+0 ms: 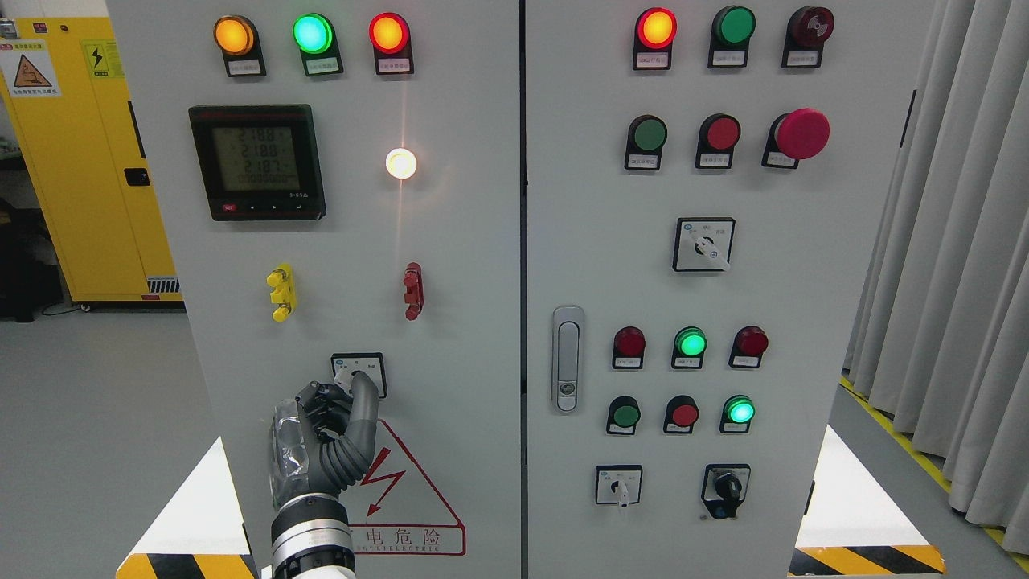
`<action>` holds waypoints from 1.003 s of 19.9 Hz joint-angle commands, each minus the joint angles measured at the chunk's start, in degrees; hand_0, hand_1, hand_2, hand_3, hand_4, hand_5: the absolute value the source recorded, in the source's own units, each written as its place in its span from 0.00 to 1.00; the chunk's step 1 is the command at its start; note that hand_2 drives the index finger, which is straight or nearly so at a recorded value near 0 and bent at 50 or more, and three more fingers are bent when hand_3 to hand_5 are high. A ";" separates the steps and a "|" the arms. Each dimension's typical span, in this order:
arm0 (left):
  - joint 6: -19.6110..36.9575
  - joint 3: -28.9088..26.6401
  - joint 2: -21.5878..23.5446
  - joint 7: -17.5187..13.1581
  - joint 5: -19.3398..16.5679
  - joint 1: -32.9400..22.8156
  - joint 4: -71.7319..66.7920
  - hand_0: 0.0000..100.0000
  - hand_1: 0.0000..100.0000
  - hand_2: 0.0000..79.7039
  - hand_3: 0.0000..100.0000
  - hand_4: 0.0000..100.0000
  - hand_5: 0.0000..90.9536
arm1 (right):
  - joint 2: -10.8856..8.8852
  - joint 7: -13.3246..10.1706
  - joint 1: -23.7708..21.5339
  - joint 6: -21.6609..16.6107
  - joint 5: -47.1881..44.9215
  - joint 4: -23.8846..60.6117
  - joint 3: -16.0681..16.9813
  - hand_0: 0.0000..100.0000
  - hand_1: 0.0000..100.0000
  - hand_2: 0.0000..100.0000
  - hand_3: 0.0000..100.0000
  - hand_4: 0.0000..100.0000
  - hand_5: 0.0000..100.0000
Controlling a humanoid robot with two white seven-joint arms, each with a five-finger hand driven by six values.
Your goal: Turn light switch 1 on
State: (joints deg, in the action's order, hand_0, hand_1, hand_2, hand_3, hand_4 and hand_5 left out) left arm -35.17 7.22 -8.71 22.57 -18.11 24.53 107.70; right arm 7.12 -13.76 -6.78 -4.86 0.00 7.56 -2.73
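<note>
- head view: i see my left hand (325,430), dark grey with jointed fingers and a clear plastic cover over its back, raised from the bottom edge left of the middle in front of the pale grey metal control cabinet (466,338).
- its fingers are curled in, and the thumb and fingertips meet at the small black-framed rotary selector switch with a white face (359,373) low on the cabinet's left door; they pinch at its knob, which is mostly hidden behind them, so i cannot tell which way the knob points.
- that switch sits below and between the yellow terminal post (281,292) and the red terminal post (413,290), and just above the red triangular electric hazard sign with a lightning bolt (406,498).
- higher on the same door, the round white indicator lamp (401,163) glows brightly beside the black digital power meter with a green-grey display (257,161).
- along the top of that door, the amber, green and red pilot lamps (313,34) are all lit.
- the right door carries more lamps, push buttons, a large red mushroom-head stop button (801,133) and a silver door handle (567,358).
- i see a yellow storage cabinet (72,161) at far left, grey curtains (957,241) at right.
</note>
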 commanded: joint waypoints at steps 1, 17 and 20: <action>0.10 -0.01 0.01 -0.07 0.00 0.00 -0.04 0.45 0.45 0.81 0.94 0.89 0.95 | 0.00 -0.04 0.01 0.03 -1.67 0.00 0.00 0.00 0.50 0.04 0.00 0.00 0.00; 0.28 -0.01 0.10 0.55 0.09 -0.35 0.14 0.25 0.46 0.81 0.94 0.89 0.95 | 0.00 -0.04 0.01 0.03 -1.67 0.00 0.00 0.00 0.50 0.04 0.00 0.00 0.00; 0.45 -0.01 0.18 0.55 0.09 -0.62 0.23 0.24 0.46 0.81 0.94 0.89 0.95 | 0.00 -0.04 0.01 0.03 -1.67 0.00 0.00 0.00 0.50 0.04 0.00 0.00 0.00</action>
State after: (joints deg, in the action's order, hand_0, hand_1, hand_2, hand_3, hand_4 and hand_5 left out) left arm -34.80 7.19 -8.66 22.94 -18.08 24.26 107.77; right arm 7.12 -13.76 -6.77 -4.87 0.00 7.56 -2.72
